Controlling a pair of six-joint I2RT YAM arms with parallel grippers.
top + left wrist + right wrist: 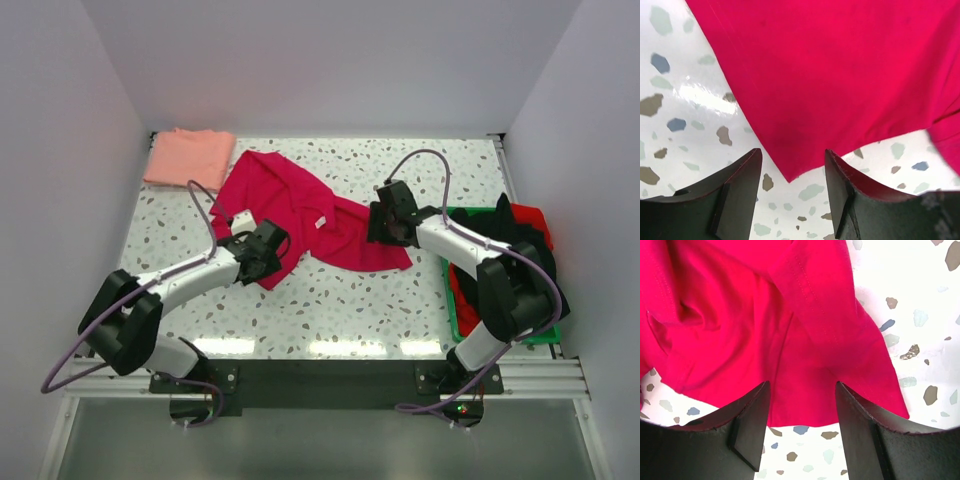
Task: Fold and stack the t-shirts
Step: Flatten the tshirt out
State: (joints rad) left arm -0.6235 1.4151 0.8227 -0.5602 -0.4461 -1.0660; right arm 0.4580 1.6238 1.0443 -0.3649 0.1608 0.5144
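Crimson t-shirt (298, 205) runs lengthwise far-left to near-right; both jaws spread wide, empty.

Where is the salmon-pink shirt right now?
In the top view the salmon-pink shirt lies at the far-left corner of the table, just left of the crimson shirt.
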